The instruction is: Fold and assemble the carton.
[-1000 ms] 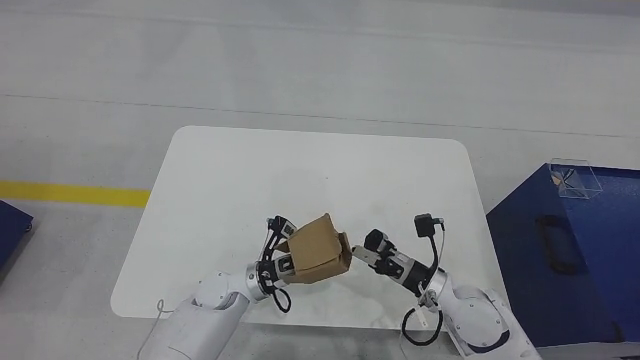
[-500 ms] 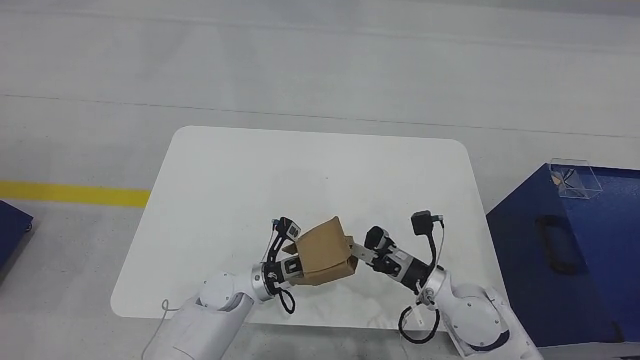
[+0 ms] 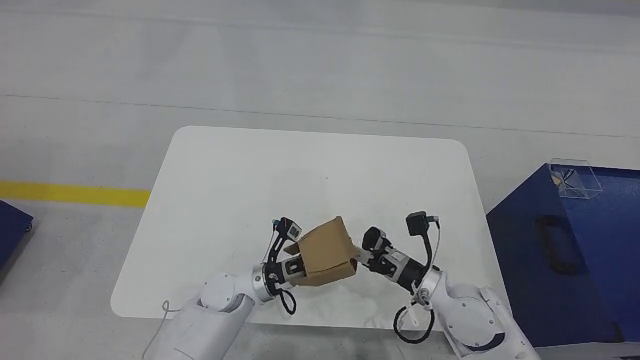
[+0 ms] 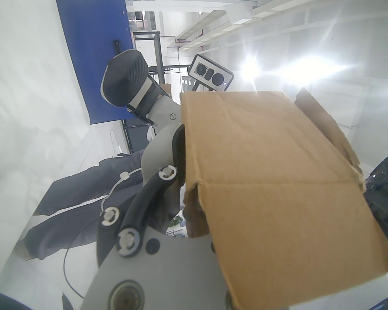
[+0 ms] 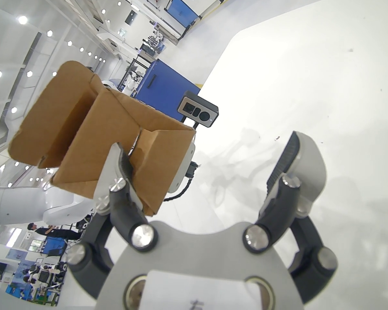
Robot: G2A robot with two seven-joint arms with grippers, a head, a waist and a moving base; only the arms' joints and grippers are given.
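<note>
At the lower middle of the top view, close to the front edge of the white worktop (image 3: 300, 170), the brown carton (image 3: 325, 250) sits between the two grippers, partly folded, with its flaps loose. The left gripper (image 3: 292, 258) is at the carton's left side, and its fingers are closed on a cardboard wall. In the left wrist view one grey finger pad presses the panel's edge, while the other is hidden behind the cardboard. The right gripper (image 3: 362, 250) meets the carton from the right. In the right wrist view its fingers (image 5: 302, 159) are spread wide: one lies against the carton's near corner at left centre, and the other stands over bare worktop at the right, gripping nothing. Farther off, a blue cabinet (image 3: 570, 250) stands at the top view's right edge.
</note>
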